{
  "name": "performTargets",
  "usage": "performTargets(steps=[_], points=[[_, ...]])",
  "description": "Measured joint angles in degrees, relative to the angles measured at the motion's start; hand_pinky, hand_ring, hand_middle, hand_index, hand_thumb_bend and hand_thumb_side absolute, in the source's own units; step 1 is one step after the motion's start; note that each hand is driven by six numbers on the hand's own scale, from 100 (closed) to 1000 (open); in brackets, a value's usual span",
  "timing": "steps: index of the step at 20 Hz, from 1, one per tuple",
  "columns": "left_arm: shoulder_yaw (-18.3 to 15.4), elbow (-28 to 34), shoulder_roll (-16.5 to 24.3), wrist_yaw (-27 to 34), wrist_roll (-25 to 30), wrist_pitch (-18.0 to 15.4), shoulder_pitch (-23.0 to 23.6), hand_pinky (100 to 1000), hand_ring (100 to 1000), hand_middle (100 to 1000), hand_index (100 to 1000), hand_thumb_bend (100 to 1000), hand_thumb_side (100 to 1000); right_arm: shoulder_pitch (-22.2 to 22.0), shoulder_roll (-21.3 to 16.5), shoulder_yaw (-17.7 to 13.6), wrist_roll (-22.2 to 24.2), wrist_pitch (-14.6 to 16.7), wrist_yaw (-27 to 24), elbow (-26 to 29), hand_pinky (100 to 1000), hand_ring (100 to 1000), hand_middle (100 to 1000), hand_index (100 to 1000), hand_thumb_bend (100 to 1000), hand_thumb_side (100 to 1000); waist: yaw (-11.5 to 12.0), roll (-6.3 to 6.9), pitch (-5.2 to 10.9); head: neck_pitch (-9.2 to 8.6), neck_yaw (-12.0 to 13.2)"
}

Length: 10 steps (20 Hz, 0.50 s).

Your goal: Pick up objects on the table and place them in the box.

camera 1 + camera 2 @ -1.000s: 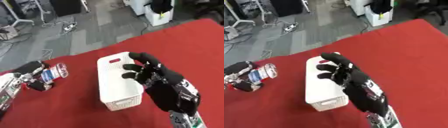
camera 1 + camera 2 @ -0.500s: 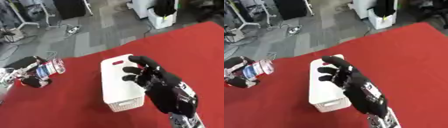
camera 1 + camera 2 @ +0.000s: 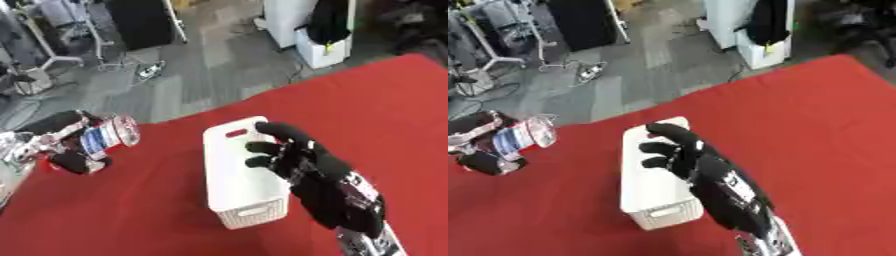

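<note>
A white slotted box [image 3: 238, 182] stands on the red table near the middle. My right hand [image 3: 302, 162], black, hovers over its right side with fingers spread and relaxed, holding nothing. At the left edge my left hand [image 3: 63, 145] is raised above the table, its fingers curled round a clear plastic bottle with a red, white and blue label [image 3: 107, 136], lying sideways, well left of the box. The inside of the box is partly hidden by my right hand.
The red table [image 3: 376, 110] ends at its far edge along a diagonal. Beyond it lie grey floor, cables, a white cabinet [image 3: 308, 30] and metal stands.
The left hand has lifted the bottle higher and a little rightward, toward the box. The right hand stays over the box. The camera has shifted, so the whole scene sits lower.
</note>
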State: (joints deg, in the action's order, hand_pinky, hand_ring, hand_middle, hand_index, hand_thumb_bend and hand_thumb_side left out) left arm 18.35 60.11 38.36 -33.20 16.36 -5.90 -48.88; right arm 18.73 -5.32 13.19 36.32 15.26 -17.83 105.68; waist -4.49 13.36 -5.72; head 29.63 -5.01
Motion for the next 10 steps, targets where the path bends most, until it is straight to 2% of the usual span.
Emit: performTargets(steps=[3,10], points=[[0.33,0.13,-0.01,0.09,0.31,-0.05,-0.12,100,221,282,458,219,140,0.01,-0.21,-0.16,-0.11,0.82,0.49,-0.78,868,915,980,1000,128,1000,-0.58,0.0,0.58,-0.05,0.01],[0.77,0.15,-0.13,-0.17,0.81,-0.57,-0.48,100,224,281,459,215,125,-0.02,-0.21,-0.43,-0.06,1.46,1.35,-1.67,872,920,983,1000,133,1000,-2.17,0.0,1.24,-0.51,-0.02]])
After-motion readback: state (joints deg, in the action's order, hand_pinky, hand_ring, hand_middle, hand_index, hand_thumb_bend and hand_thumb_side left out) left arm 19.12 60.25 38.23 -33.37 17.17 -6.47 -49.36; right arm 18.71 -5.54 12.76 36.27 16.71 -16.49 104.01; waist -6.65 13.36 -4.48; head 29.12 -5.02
